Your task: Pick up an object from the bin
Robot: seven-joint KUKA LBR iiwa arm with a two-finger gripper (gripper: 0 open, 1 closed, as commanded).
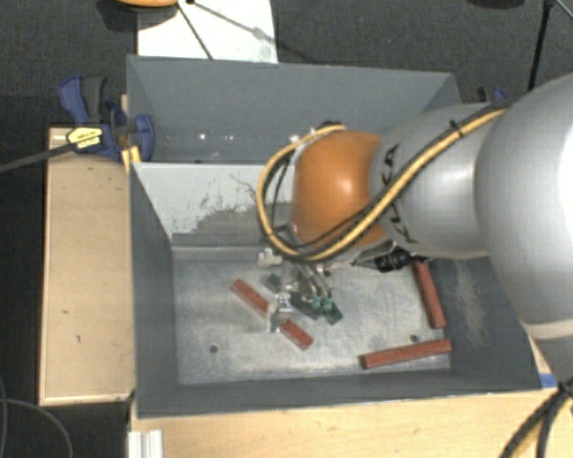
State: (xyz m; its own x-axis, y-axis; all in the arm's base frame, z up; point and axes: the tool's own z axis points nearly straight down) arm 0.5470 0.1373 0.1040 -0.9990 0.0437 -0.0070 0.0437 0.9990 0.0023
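gripper (288, 303) low at bin (162, 256) middle, opening could not be told | small green piece (325, 310) and long red-brown stick (296, 334) lay just beside it | risk: closing could catch both, or knock the stick aside and come up empty

The grey metal bin (158, 284) carries three red-brown pieces on its floor: a long stick (249, 295) left of the middle, a long stick (406, 354) by the front wall and a right-side stick (428, 294). A small green thing (322, 305) lies in the middle.
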